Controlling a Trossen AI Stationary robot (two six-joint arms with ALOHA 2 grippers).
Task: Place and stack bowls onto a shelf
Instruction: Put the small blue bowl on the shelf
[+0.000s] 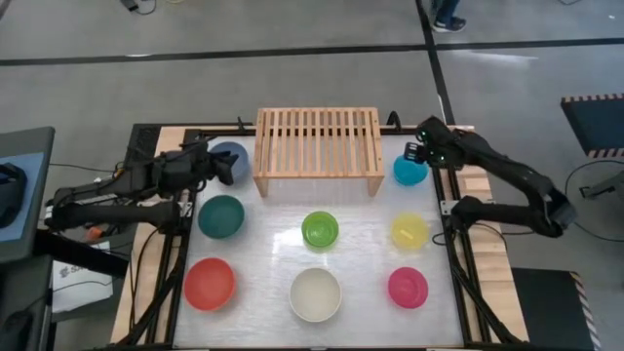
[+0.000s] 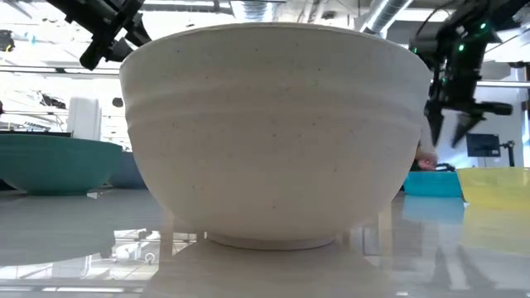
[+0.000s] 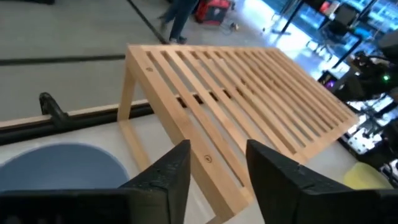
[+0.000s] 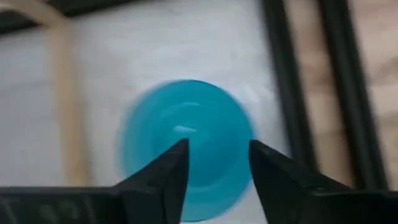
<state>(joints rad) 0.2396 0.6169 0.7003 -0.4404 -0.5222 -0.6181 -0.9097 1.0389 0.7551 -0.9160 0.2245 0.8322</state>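
Nothing sits yet on the low slatted light-wood shelf [image 1: 318, 146] at the bench's twelve o'clock; all eight plastic bowls remain below. Right tool [image 4: 214, 168], fingers parted, hangs over the cyan bowl [image 1: 409, 171] at two o'clock; left tool [image 3: 214, 168], parted and empty, hangs over the slate-blue bowl [image 1: 232, 154] at ten.

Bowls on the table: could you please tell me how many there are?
8, none on the rack: blue left of it, cyan right; teal, green, yellow mid-row; red, white, pink in front.
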